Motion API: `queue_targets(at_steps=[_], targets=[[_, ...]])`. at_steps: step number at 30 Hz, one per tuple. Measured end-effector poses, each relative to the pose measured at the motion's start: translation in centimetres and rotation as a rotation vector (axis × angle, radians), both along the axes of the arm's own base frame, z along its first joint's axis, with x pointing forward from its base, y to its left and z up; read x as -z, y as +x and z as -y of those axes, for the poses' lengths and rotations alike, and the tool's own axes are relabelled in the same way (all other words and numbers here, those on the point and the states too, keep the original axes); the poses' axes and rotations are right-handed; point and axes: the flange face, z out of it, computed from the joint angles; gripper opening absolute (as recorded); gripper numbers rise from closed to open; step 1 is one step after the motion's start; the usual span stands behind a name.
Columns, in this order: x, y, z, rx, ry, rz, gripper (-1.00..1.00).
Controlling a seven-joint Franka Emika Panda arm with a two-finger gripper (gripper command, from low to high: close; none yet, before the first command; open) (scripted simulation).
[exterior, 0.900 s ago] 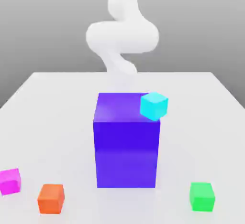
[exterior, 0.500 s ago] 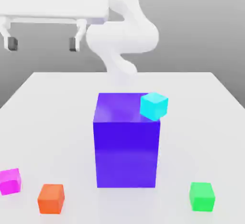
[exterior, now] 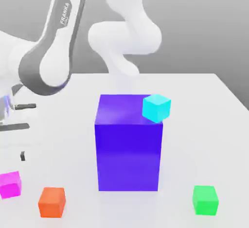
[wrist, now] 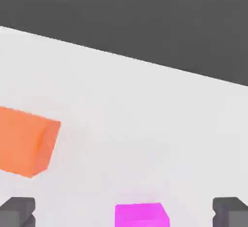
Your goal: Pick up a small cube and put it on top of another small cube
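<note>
One magenta cube (wrist: 142,216) sits between open pincer (wrist: 124,212) tips — sides free.

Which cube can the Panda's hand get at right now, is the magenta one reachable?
Probably yes: the hand looks open, magenta cube between its fingertips in view, nothing seen blocking.

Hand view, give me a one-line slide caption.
Open claw above the table, pink cube between its fingertips but not gripped, orange cube off to one side.
</note>
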Motion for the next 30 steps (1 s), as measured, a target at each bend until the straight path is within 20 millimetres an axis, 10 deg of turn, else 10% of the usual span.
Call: queue_targets(at_steps=[5, 6, 12, 18, 24, 30], targets=[[6.9, -1.1, 0.9, -0.011, -0.003, -0.028, 0.00], [7.7, -1.1, 0.8, -0.011, -0.001, -0.029, -1.00], [8.2, -1.2, 0.8, -0.010, 0.001, -0.030, -1.00], [2.2, -0.6, 0.1, -0.019, 0.003, -0.030, -1.00], [0.6, 6.7, -14.1, -0.184, 0.025, -0.033, -1.00], [-0.9, 8.9, -29.1, -0.345, 0.025, -0.039, -1.00]])
